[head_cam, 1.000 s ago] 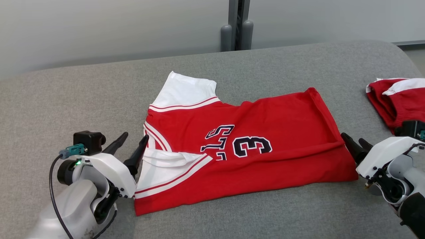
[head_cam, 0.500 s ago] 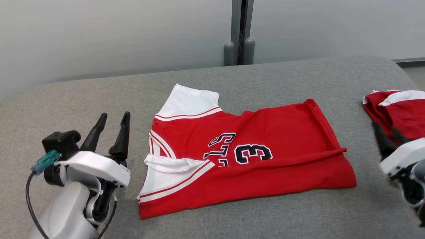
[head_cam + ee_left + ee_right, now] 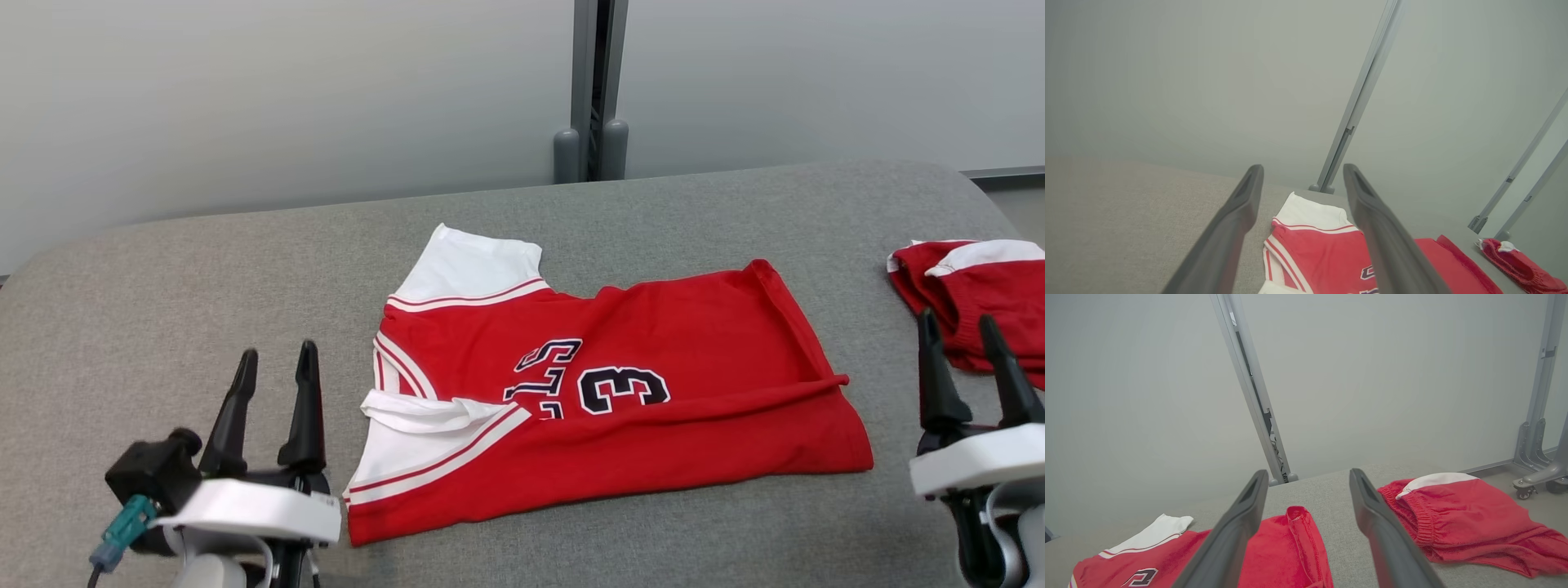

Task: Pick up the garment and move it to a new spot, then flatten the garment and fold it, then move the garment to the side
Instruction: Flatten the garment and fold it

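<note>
Now | shirt point(image 3: 620, 392): long axis left-right | left gripper point(image 3: 277, 349): spread, empty, near its left end | right gripper point(image 3: 956, 317): spread, empty, near its right end

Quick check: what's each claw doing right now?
Left claw: open, holding nothing, beside the jersey.
Right claw: open, holding nothing, near the red shorts.

Red cloth jersey point(image 3: 653, 343) with white sleeves, near side folded inward, lying flat before me on grey worktop point(image 3: 204, 269).
</note>
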{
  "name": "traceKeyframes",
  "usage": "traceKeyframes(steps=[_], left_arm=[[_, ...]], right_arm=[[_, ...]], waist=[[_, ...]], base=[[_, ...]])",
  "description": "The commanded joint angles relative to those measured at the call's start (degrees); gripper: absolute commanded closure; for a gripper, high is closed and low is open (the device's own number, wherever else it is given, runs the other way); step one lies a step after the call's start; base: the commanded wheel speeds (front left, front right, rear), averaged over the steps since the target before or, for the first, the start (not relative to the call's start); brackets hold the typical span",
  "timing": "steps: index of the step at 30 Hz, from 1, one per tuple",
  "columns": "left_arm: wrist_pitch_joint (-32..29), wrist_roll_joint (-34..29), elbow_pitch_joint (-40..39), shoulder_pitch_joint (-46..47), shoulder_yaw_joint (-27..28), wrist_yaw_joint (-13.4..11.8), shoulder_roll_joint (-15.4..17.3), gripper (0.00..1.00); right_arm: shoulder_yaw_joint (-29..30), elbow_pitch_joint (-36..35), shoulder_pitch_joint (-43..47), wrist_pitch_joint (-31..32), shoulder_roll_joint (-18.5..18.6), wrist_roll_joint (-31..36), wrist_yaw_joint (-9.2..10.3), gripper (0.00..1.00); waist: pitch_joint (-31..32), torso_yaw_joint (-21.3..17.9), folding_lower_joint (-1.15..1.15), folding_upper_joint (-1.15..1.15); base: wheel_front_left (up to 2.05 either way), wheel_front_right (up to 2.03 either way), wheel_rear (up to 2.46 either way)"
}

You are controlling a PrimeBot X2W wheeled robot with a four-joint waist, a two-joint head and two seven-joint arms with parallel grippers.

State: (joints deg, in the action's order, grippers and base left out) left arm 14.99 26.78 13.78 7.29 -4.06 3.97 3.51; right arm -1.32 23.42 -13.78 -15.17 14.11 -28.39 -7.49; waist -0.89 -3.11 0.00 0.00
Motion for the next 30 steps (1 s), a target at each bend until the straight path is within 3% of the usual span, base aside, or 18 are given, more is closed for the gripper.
traceKeyframes(steps=[1,6,12,30], left_arm=[[0.15,-1.16,0.49,-1.14,0.83,0.62,-0.08,0.00],[0.15,-3.99,2.32,-3.81,0.03,1.20,-0.48,0.00],[0.15,-4.30,3.66,-6.00,-2.52,-0.87,-0.47,0.00],[0.15,-2.20,7.67,-6.40,-6.62,-3.03,-0.47,0.00]], right_arm=[[1.46,-1.54,1.70,-0.02,-1.22,1.67,0.00,0.00],[4.02,-5.19,5.14,-0.03,-4.75,6.59,0.00,0.00],[5.29,-6.02,6.70,-0.03,-7.19,8.26,0.00,0.00],[4.36,-5.45,7.95,-0.03,-8.19,8.01,0.00,0.00]], waist=[[0.10,0.06,0.00,0.00],[0.31,0.28,0.00,0.00],[0.61,0.70,0.00,0.00],[1.32,0.73,0.00,0.00]], base=[[0.00,0.00,0.00],[0.00,0.00,0.00],[0.00,0.00,0.00],[0.00,0.00,0.00]])
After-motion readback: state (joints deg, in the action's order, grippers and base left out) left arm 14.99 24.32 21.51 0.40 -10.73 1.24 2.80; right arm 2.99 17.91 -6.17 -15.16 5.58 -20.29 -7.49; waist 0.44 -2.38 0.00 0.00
